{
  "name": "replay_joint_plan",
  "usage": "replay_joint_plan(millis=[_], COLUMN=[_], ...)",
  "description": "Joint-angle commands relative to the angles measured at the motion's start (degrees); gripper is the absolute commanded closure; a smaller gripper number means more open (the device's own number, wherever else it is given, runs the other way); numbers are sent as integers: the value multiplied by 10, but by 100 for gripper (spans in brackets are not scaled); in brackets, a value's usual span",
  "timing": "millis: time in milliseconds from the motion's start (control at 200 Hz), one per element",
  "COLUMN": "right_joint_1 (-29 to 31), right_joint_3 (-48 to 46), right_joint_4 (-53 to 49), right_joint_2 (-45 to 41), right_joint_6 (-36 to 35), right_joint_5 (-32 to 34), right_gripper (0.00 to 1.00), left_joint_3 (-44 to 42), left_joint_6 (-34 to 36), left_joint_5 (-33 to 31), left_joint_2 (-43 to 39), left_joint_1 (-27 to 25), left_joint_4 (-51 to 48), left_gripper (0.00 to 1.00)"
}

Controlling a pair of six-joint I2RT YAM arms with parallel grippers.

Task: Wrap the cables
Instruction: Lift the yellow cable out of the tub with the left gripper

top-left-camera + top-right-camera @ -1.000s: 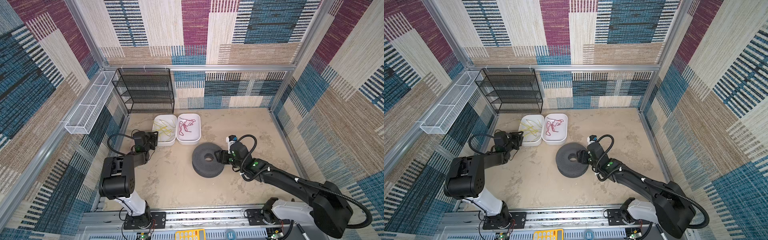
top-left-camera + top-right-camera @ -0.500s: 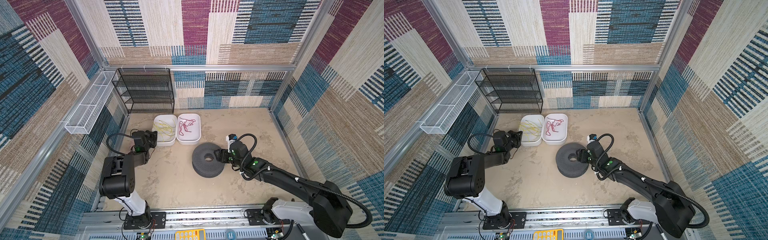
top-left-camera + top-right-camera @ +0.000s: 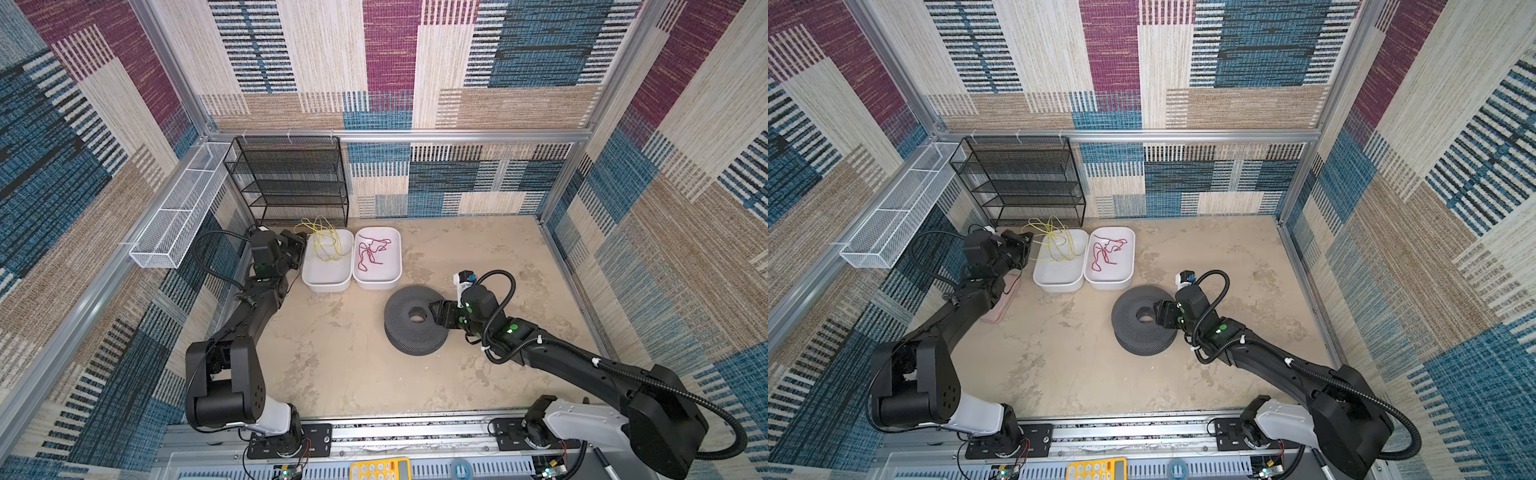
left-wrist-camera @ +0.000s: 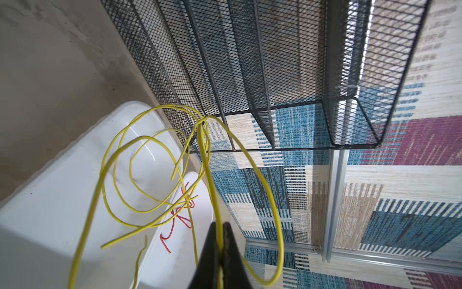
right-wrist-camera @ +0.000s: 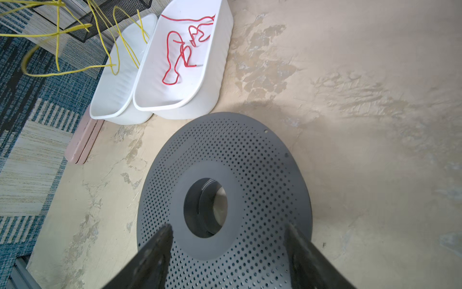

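Yellow cables [image 4: 211,187] in left gripper [image 4: 220,225], over tub rim [image 3: 327,286]

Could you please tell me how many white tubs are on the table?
2, side by side before the black mesh rack: the left tub under the yellow cables, the right tub holding the red cord. None seems hidden.

My left gripper [image 3: 1026,246] stands just beside the far corner of the left white tub [image 3: 1059,273]. The yellow cables [image 3: 1052,235] rise from that tub in loose loops beside it. The adjoining tub [image 3: 1115,275] holds a red cord [image 3: 1105,254]. My right gripper [image 3: 1159,318] sits over the grey perforated spool [image 3: 1133,338], near its central hole.
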Motion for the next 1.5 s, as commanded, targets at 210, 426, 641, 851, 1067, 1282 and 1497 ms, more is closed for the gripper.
replay_joint_plan(millis=[210, 426, 641, 851, 1067, 1282, 1497], right_joint_1=[0, 0, 0, 0, 0, 1, 0], right_joint_3=[-10, -11, -19, -22, -25, -32, -30], right_joint_4=[34, 44, 58, 63, 72, 72, 73], right_joint_2=[-6, 2, -8, -7, -5, -11, -12], right_joint_6=[3, 4, 0, -4, -5, -8, -7], right_joint_5=[-2, -11, -22, -28, -33, -35, -38], right_gripper=[27, 27, 27, 26, 26, 26, 26], left_joint_3=[152, 82, -4, 2, -27, -99, -132], left_joint_6=[282, 355, 365, 383, 399, 430, 420], left_joint_5=[33, 12, -5, -7, -15, -27, -25], left_joint_2=[1, -1, -42, -64, -61, -33, -10], left_joint_1=[-1, -10, -16, -17, -20, -21, -27], left_joint_4=[-330, -243, -49, -7, 64, 239, 336], left_gripper=[100, 100, 100, 100, 100, 100, 100])
